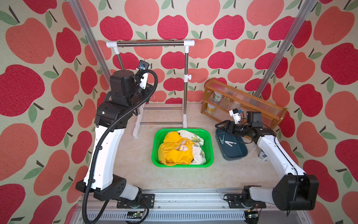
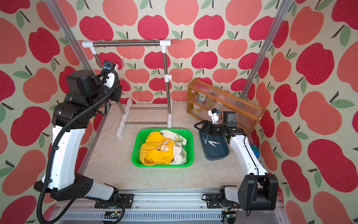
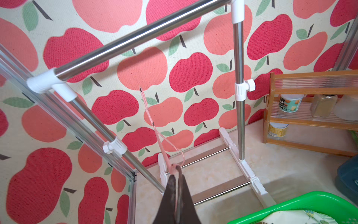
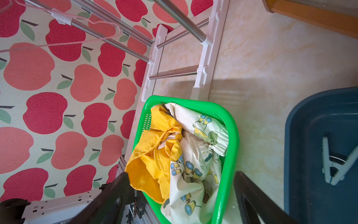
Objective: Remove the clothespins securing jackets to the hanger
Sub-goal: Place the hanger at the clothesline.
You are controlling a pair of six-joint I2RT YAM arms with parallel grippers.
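Pins appear all off. Two clothespins (image 1: 231, 143) lie in the dark blue tray (image 1: 236, 151), none visible on any garment. Both jackets sit crumpled in the green basket (image 1: 157, 147) at mid-counter, the yellow jacket (image 1: 174, 153) on top of the cream printed jacket (image 1: 196, 140). The hanger (image 3: 149, 114) is bare pink wire, pinched in the closed left fingers (image 3: 169, 194), raised beside the steel clothes rail (image 1: 151, 44) and not hooked on it. The right fingers (image 4: 113, 194) are spread wide and empty, hovering over the tray's far end. Judged: unpinning is complete, with only the hanger left to put somewhere. The counter (image 1: 135, 155) is pale, marbled and glossy. Apple-print walls stand on three sides, and a wooden shelf (image 1: 242, 98) with jars is at the back right.
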